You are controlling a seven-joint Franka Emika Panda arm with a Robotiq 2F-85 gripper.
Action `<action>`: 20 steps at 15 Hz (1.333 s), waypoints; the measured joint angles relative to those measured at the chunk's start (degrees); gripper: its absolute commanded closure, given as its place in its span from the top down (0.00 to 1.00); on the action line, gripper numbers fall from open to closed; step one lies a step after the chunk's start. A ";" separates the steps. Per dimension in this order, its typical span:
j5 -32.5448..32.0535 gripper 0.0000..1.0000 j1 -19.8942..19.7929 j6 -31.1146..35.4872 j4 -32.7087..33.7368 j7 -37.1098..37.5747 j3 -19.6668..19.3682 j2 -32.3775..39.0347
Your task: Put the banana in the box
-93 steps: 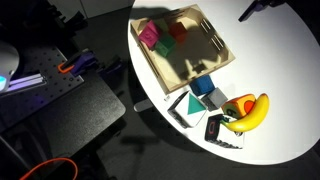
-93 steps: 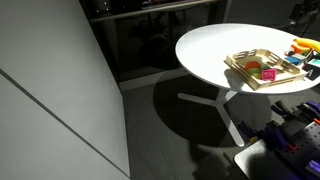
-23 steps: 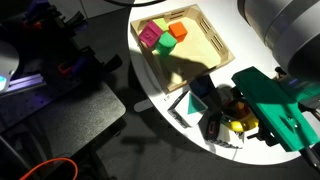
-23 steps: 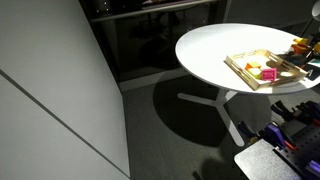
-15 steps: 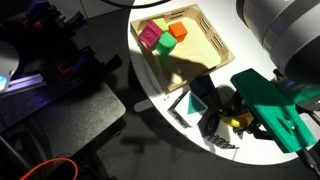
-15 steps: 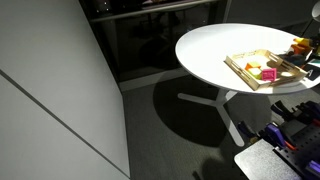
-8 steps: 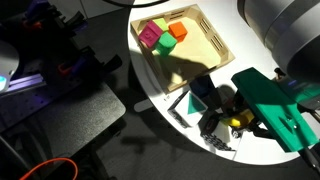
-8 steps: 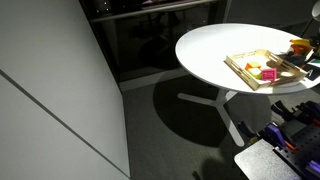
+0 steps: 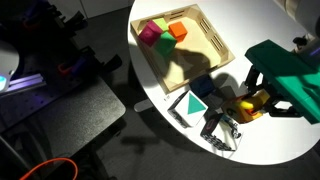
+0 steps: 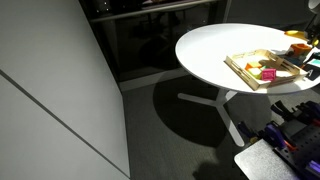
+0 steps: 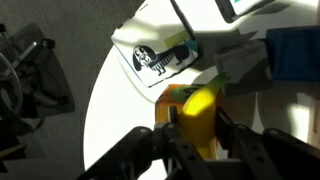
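My gripper [image 11: 199, 131] is shut on the yellow banana [image 11: 198, 112], which fills the gap between the two black fingers [image 11: 172, 130]. In an exterior view the banana [image 9: 253, 103] hangs under the green-bodied gripper [image 9: 250, 100], just off the white table near its front edge. The box [image 9: 215, 40], a shallow tray of light wood, lies farther back on the table. It holds pink, green and orange blocks. It also shows in an exterior view as the box [image 10: 247, 62], to the left of the arm.
An orange-and-yellow cube [image 11: 174, 98] sits right behind the banana. A black-and-white patterned block [image 9: 222, 131] and a white-and-teal block [image 9: 188, 105] lie near the table's front edge, and a blue block [image 9: 206, 88] lies between gripper and box. The round table's edge [image 9: 160, 100] is close.
The jaws have closed on the banana. The arm has since risen and shifted to the right, carrying the banana up from beside the patterned block.
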 measured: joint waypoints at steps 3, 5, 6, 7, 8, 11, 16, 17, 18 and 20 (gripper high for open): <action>0.13 0.14 1.67 -0.03 0.20 0.01 1.26 -0.63; 0.59 0.14 2.46 -0.10 0.65 -0.05 2.42 -0.64; 0.89 0.14 2.70 -0.13 0.87 -0.13 3.14 -0.64; 1.18 0.14 2.80 -0.15 1.06 -0.25 3.91 -0.64; 1.59 0.14 2.88 -0.18 1.21 -0.55 4.73 -0.64; 2.88 0.14 3.07 -0.90 1.35 -2.01 6.94 -0.59; 2.96 0.14 5.08 -3.53 1.40 -4.39 9.06 -0.27; 2.92 0.14 5.75 -3.91 1.40 -5.00 9.23 -0.18; 2.90 0.14 6.43 -4.30 1.40 -5.79 9.48 -0.07; 2.79 0.14 7.62 -5.25 1.39 -7.85 10.12 0.11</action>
